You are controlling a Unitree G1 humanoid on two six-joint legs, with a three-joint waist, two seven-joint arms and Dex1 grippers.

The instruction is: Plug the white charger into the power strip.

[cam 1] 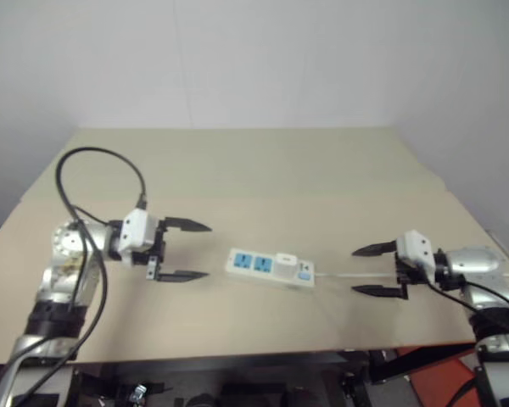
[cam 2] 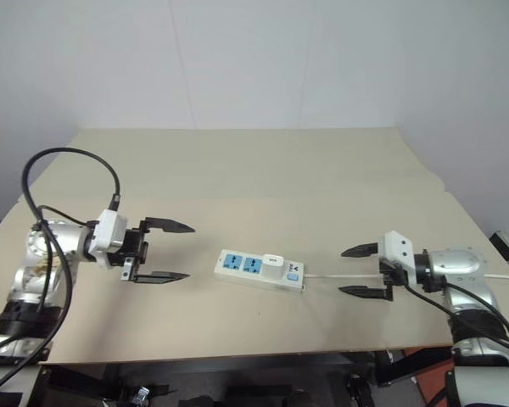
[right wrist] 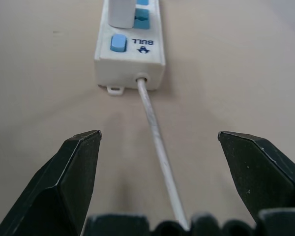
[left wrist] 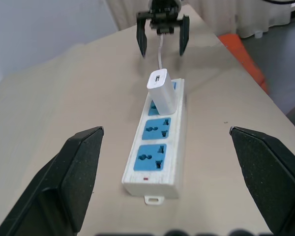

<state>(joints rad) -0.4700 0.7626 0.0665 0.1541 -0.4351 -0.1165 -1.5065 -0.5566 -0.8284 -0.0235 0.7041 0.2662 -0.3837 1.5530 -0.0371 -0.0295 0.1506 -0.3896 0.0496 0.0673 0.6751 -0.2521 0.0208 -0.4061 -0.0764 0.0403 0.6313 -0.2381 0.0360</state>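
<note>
Your left gripper [cam 1: 187,251] is wide open and holds nothing, just left of the strip [cam 1: 270,267]. That strip lies long from left to right. See the charger [cam 1: 286,264] standing in its right socket. Your right gripper [cam 1: 375,270] sits right of the strip, wide open too, about as near.
</note>
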